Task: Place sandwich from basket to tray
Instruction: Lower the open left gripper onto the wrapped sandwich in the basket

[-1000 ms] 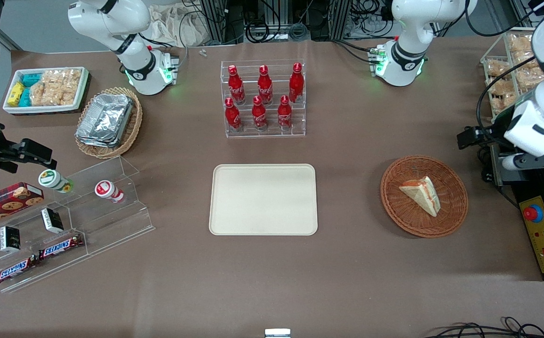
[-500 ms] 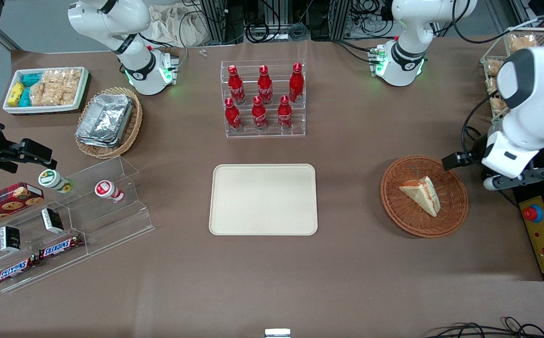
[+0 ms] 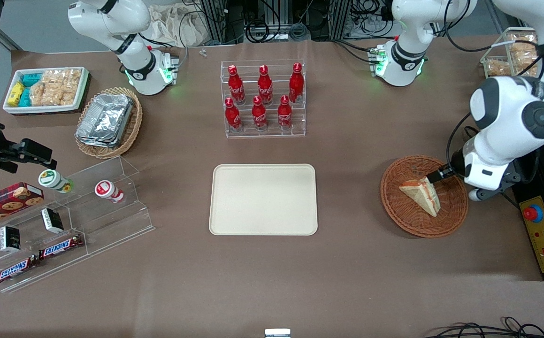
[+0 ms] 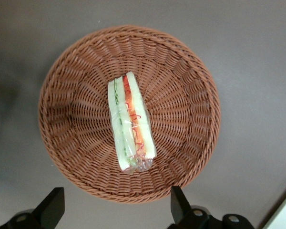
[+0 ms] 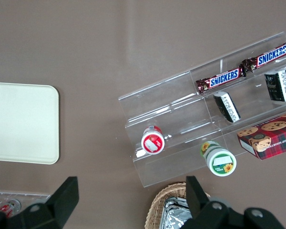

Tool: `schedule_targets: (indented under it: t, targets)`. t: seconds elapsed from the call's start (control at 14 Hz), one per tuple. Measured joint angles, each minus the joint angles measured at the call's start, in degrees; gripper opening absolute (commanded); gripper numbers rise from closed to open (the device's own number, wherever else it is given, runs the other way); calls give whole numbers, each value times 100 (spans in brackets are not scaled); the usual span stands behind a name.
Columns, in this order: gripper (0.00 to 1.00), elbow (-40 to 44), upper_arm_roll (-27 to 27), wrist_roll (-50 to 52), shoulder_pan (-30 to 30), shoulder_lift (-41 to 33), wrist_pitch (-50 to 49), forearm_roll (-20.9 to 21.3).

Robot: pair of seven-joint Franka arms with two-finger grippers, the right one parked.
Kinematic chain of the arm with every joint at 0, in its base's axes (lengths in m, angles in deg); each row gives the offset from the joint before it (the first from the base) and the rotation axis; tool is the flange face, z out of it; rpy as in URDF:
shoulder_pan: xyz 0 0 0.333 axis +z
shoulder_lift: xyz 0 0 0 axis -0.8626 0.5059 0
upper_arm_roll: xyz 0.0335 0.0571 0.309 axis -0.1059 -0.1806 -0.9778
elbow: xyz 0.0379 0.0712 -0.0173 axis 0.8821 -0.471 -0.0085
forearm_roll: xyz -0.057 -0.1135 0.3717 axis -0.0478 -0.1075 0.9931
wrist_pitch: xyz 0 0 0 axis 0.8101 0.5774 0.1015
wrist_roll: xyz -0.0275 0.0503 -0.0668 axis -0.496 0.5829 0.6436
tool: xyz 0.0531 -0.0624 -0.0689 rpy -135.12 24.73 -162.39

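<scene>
There were six red bottles [image 3: 262,97], two Snickers bars [image 3: 39,258], two small round tubs [image 3: 81,186], one sandwich [image 3: 421,194], two baskets [image 3: 424,196], one tray [image 3: 263,199] and one gripper [image 3: 433,177].

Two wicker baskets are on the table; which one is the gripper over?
The reddish-brown round basket holding the sandwich, at the working arm's end. The open gripper hovers above it. The lighter tan basket holds foil containers.

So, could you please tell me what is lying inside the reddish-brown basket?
Only the wrapped sandwich lies in the basket; whatever is beneath it is covered. The open gripper hangs above the basket rim.
</scene>
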Motion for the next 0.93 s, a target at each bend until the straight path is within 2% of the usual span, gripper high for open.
schedule_targets:
  t: [0.93]
  targets:
    - [100, -302, 32, 855, -45, 782, 1152, 0]
